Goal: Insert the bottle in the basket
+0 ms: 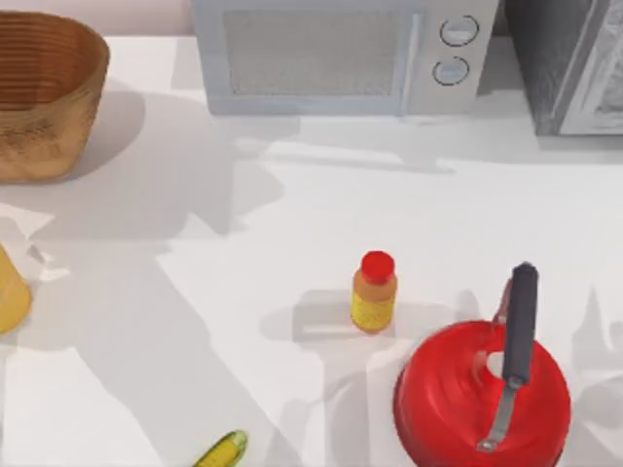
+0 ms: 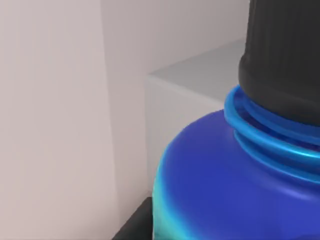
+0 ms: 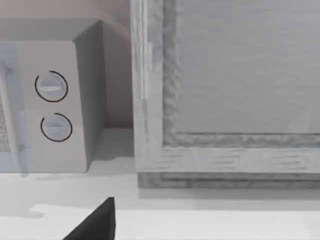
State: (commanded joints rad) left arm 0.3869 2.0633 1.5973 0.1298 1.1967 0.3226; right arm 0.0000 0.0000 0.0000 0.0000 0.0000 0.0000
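The bottle sits very close in the left wrist view, with a dark blue shoulder, a teal lower edge, bright blue neck rings and a black ribbed cap. One dark finger of my left gripper presses against its side, so the gripper is shut on it. The tan woven basket stands at the table's back left corner, its ribbed inside open to view. A dark fingertip of my right gripper hangs above the table near the back right, facing the appliances.
A white microwave stands at the back centre and a grey cabinet at the back right. A small yellow-orange bottle, a red kettle, a corn cob and a yellow object occupy the front.
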